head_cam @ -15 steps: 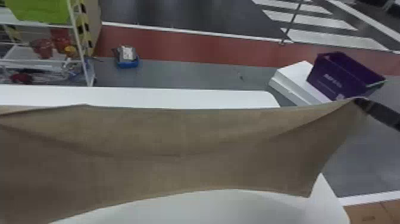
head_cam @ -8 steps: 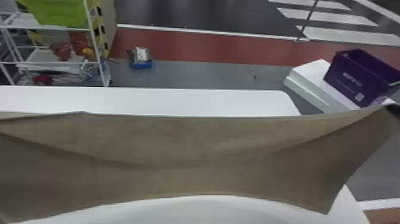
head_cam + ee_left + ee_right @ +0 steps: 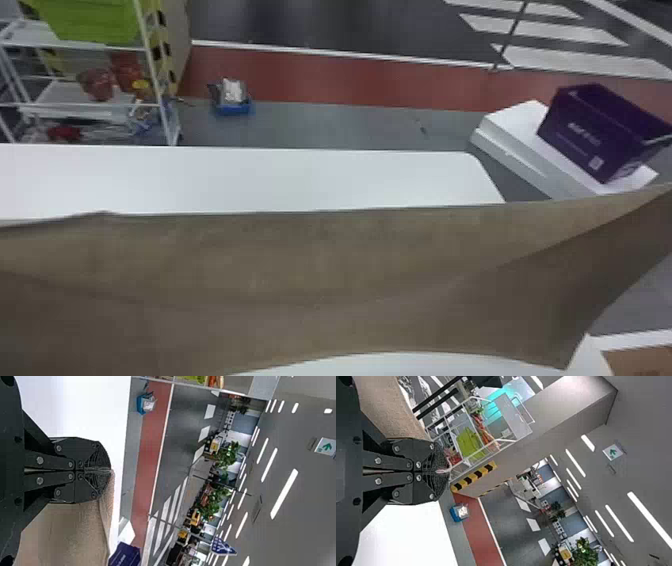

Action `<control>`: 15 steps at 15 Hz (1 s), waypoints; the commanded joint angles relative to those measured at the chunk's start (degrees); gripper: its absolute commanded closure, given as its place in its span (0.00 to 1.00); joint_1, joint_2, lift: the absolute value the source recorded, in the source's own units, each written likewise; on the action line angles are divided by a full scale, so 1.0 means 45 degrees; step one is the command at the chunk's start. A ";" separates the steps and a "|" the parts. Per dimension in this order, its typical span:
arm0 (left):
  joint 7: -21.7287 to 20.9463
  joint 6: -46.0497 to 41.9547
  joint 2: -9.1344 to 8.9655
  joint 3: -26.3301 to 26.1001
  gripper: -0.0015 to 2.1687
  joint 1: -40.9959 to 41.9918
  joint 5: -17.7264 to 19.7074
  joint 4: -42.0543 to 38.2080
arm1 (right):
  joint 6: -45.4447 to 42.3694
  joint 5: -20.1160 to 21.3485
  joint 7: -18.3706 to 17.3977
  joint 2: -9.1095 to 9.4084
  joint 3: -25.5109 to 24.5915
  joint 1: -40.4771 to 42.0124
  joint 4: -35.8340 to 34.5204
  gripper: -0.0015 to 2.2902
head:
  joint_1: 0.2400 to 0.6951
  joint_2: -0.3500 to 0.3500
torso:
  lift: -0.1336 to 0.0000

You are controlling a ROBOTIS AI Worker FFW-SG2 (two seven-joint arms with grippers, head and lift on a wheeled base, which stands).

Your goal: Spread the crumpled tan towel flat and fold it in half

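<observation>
Tan towel point(image 3: 320, 270) is hanging limp, likely light; I am pinching preferred corner holds with left gripper point(image 3: 107, 471) and right gripper point(image 3: 445, 471).

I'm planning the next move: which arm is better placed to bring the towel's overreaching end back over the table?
Right, probably: the right gripper pinches the tan towel where it reaches past the right end of the white table; the left gripper holds the other end.
</observation>
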 commanded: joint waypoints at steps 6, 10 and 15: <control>0.0449 -0.0028 -0.0033 -0.6732 0.64 -0.0812 -0.7212 0.0976 | -0.1016 0.4603 -0.0332 0.0428 0.4440 0.0086 0.1464 0.93 | 1.00 0.31 | 0.07; 0.0762 -0.0301 -0.0033 -0.9818 0.64 -0.1671 -1.0162 0.2968 | -0.3711 0.6400 -0.0781 0.0331 0.6589 -0.0578 0.3476 0.93 | 1.00 0.31 | 0.07; 0.1446 -0.1864 -0.0033 -1.1087 0.64 -0.2179 -1.1294 0.5078 | -0.6680 0.8353 -0.0918 0.0155 0.8405 -0.1711 0.6230 0.93 | 1.00 0.30 | 0.07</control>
